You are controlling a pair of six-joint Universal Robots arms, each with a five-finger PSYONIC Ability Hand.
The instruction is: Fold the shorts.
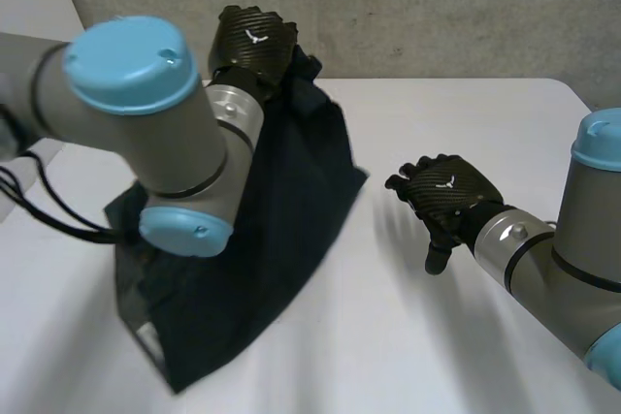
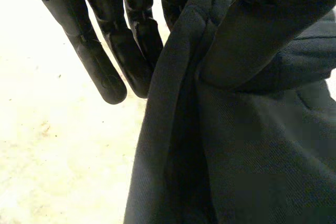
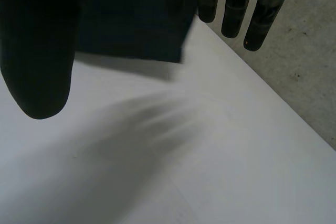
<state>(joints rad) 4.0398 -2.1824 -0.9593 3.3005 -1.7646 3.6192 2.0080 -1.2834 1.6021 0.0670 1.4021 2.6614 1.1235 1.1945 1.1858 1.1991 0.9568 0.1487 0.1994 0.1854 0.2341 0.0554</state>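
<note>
- The dark shorts (image 1: 281, 230) are hanging from one raised end at the table's left side, their lower end resting on the white table (image 1: 437, 336).
- The left hand (image 1: 254, 41) is pinching that raised end between thumb and fingers (image 2: 100, 66).
- The right hand (image 1: 448, 191) is hovering just beside the shorts over bare table, fingers (image 3: 233, 9) spread and holding nothing.

Black weave-patterned robot hands (image 1: 254, 41), grey arms (image 1: 170, 147), light-blue caps (image 1: 126, 63)
</note>
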